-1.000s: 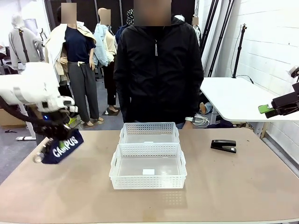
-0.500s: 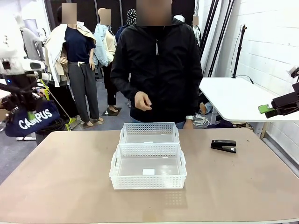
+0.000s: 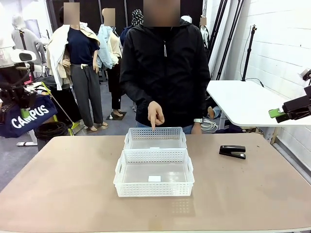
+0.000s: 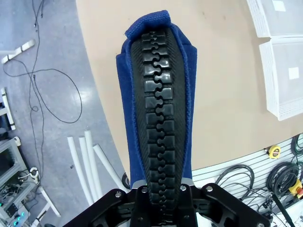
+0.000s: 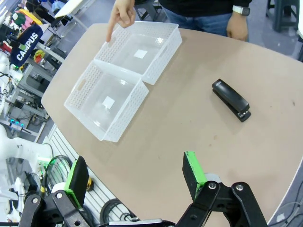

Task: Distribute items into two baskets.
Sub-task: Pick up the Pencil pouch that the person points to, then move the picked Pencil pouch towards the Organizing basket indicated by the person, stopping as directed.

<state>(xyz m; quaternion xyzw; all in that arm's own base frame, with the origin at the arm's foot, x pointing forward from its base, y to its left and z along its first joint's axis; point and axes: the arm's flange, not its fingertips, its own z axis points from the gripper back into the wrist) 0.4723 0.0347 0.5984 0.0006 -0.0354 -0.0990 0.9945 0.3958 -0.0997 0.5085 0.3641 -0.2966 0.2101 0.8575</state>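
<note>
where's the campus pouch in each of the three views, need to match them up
Front view: pouch at the far left edge, held up in the air.
Left wrist view: pouch in the centre, rising from the bottom edge.
Right wrist view: pouch small, at the upper left.
Shared landmark: the two white baskets, mid-picture in front, at the top right edge in left wrist, upper left of centre in right wrist.

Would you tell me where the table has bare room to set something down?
Bare: the table left of the near basket and far basket; the near strip before them; the right side, save the stapler toward its far edge. Crowded: the far basket's far rim, where the person's hand points.
</note>
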